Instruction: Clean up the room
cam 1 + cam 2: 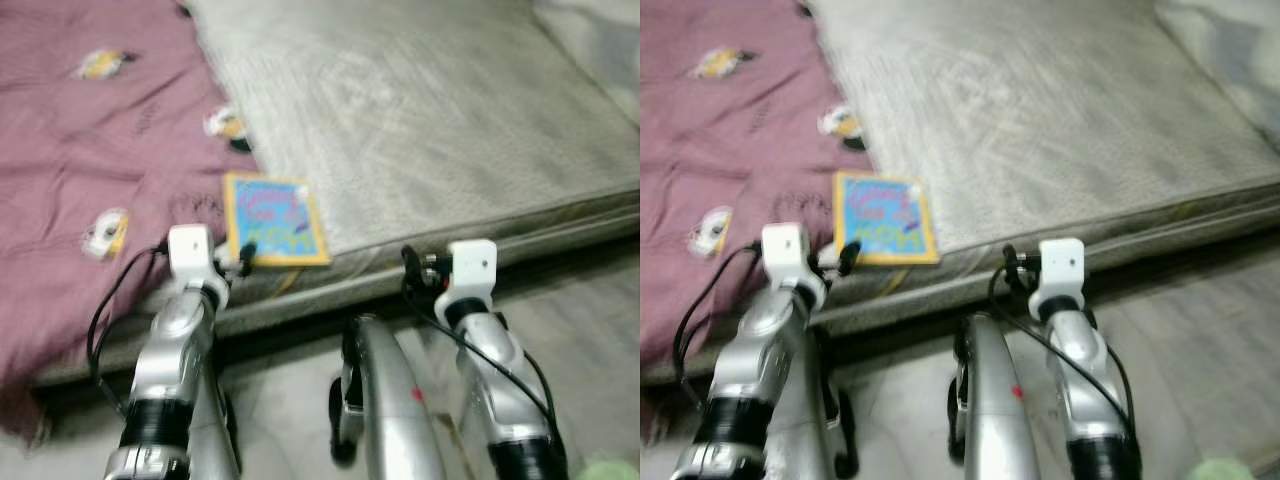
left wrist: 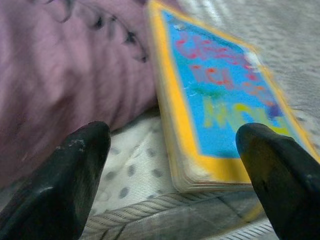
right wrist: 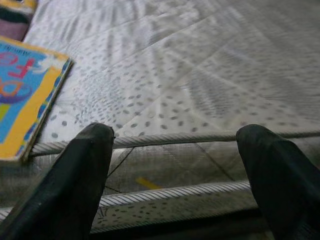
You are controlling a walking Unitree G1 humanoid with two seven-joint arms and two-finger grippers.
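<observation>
A thin book (image 1: 275,220) with a yellow border and a blue cover lies flat at the near edge of the grey mattress (image 1: 430,110), beside the purple blanket (image 1: 90,150). My left gripper (image 1: 243,258) hovers just in front of the book's near left corner. In the left wrist view its fingers (image 2: 75,165) stand open, with the book (image 2: 225,110) close ahead and nothing between them. My right gripper (image 1: 410,265) is open too, at the mattress edge to the right of the book (image 3: 20,95).
The low mattress runs across the view, its corded edge (image 3: 175,140) right before both grippers. The purple blanket with small printed figures covers the left part. Pale tiled floor (image 1: 580,320) lies in front, with a green object (image 1: 612,468) at the bottom right.
</observation>
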